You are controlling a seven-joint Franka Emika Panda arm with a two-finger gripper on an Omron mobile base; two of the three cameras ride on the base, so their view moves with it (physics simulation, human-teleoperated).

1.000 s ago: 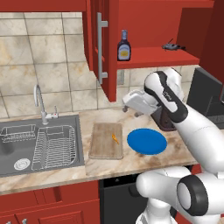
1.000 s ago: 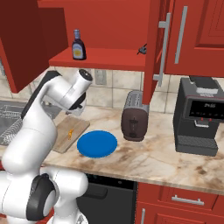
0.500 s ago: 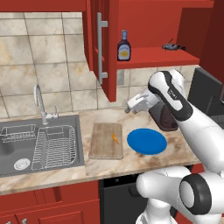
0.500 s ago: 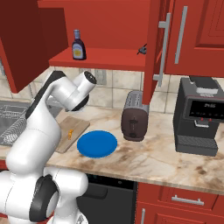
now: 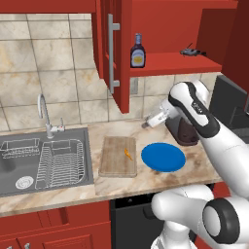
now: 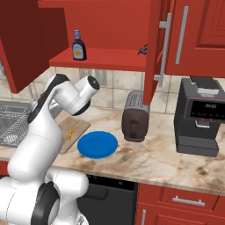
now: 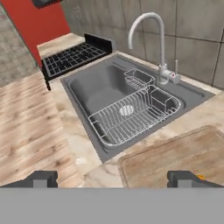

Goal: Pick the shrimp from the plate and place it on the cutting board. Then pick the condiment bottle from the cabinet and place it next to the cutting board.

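Observation:
The shrimp (image 5: 128, 154) lies on the right part of the cutting board (image 5: 116, 158), left of the bare blue plate (image 5: 163, 157). My gripper (image 5: 145, 125) hangs high above the front part of the counter, pointing left toward the sink, open and holding nothing. In the hand view my gripper (image 7: 113, 179) has its fingertips (image 7: 41, 178) far apart, with the cutting board (image 7: 183, 151) and a bit of the shrimp (image 7: 199, 177) at the lower right. The condiment bottle (image 5: 137, 51) stands upright on the shelf of the open cabinet (image 5: 165, 63). From the right side I see the bottle (image 6: 79, 45), plate (image 6: 97, 143), board (image 6: 75, 126) and shrimp (image 6: 69, 133).
The cabinet door (image 5: 113, 53) stands open above the board's back edge. A sink (image 5: 14, 165) with a dish rack (image 5: 61, 163) and faucet (image 5: 44, 114) lies to the left. A toaster (image 6: 135, 122) and coffee machine (image 6: 202, 116) stand to the right. A small dark object (image 5: 191, 51) sits on the shelf.
The hand has rolled and shifted a little right, still pointing left toward the sink. The shrimp stays on the board. The jaws remain wide.

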